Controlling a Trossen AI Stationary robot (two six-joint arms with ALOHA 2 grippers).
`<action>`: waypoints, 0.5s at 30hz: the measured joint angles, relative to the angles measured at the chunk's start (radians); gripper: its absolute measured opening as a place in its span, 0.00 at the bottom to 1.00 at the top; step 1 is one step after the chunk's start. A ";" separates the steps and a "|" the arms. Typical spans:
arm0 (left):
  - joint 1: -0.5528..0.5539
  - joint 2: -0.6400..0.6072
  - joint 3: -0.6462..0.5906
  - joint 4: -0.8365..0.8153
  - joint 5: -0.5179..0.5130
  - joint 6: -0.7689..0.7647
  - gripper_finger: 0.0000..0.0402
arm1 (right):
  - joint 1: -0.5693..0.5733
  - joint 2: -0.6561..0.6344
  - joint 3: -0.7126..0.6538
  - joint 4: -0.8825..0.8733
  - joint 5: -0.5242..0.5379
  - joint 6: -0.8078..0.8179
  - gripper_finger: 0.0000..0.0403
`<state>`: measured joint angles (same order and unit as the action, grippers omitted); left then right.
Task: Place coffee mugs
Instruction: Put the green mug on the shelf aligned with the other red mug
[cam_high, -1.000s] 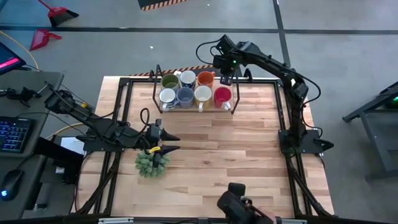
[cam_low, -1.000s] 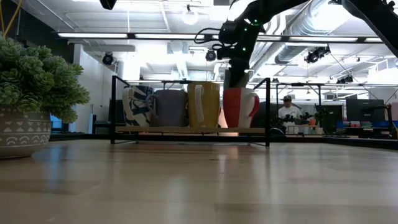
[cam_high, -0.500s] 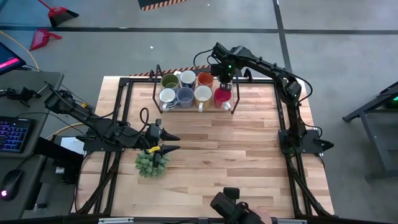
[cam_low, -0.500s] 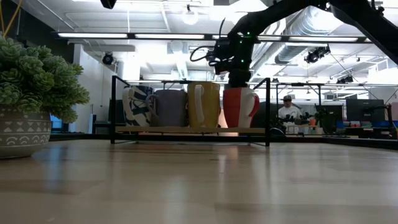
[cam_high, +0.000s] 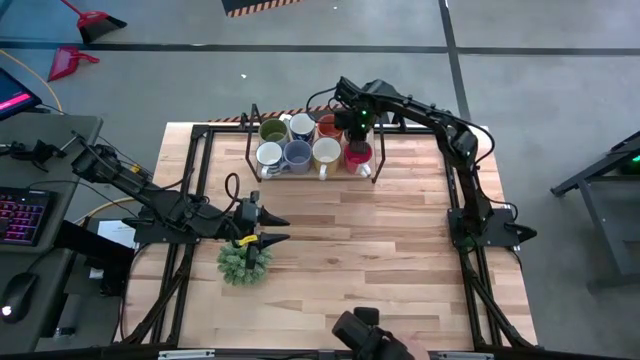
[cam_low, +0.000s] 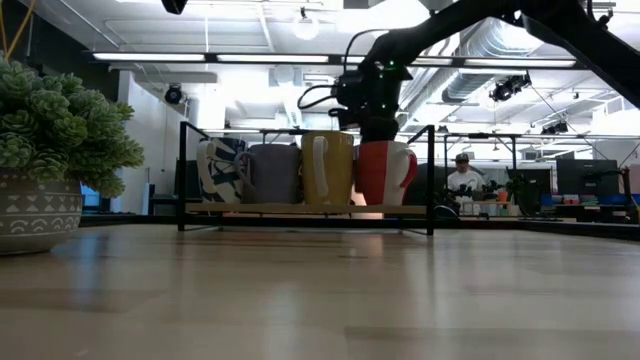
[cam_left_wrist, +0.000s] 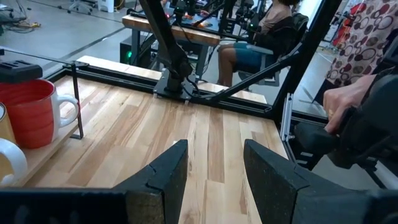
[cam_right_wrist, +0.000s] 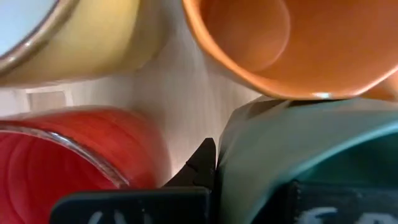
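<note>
A wire rack (cam_high: 249, 142) at the table's far middle holds several coffee mugs, among them an orange mug (cam_high: 328, 128), a cream mug (cam_high: 325, 152) and a red mug (cam_high: 357, 156). My right gripper (cam_high: 354, 124) hangs over the rack's far right corner, shut on a dark green mug (cam_right_wrist: 298, 143). That mug sits between the orange mug (cam_right_wrist: 280, 43) and the red mug (cam_right_wrist: 68, 155); from above the arm hides it. My left gripper (cam_high: 276, 228) stands open over the table's left side, next to the plant (cam_high: 243, 262), holding nothing. My right gripper holds the dark green mug by its wall (cam_right_wrist: 239, 146). One dark finger (cam_right_wrist: 200, 167) lies against the wall; the other reaches into the mug. The fingers come from above, pointing steeply down. Whether the mug's bottom rests on the rack, I cannot tell.
The bushy plant in its patterned pot (cam_low: 40, 205) stands at the table's near left. Bare wood lies between the rack and the near edge (cam_left_wrist: 211, 137). A black frame (cam_high: 455, 190) borders the table. People sit at desks beyond the table (cam_left_wrist: 261, 37).
My right gripper has sunk toward the rack with the dark green mug, drifting a little toward the table's near edge and tipping more steeply down. It now hangs low, beside the orange mug and behind the red one.
</note>
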<state>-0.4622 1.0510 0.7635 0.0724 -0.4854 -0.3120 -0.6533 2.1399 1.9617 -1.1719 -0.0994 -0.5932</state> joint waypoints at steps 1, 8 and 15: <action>0.000 0.000 0.000 0.000 0.000 0.000 0.36 | 0.000 0.003 0.000 -0.005 -0.005 0.005 0.01; 0.000 0.000 0.000 0.000 0.000 0.000 0.36 | -0.001 0.025 0.000 -0.035 -0.007 0.036 0.01; 0.000 0.000 0.000 0.000 0.000 -0.001 0.36 | -0.001 0.027 0.000 -0.031 -0.022 0.039 0.09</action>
<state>-0.4622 1.0512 0.7635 0.0719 -0.4854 -0.3126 -0.6540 2.1666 1.9617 -1.2025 -0.1212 -0.5541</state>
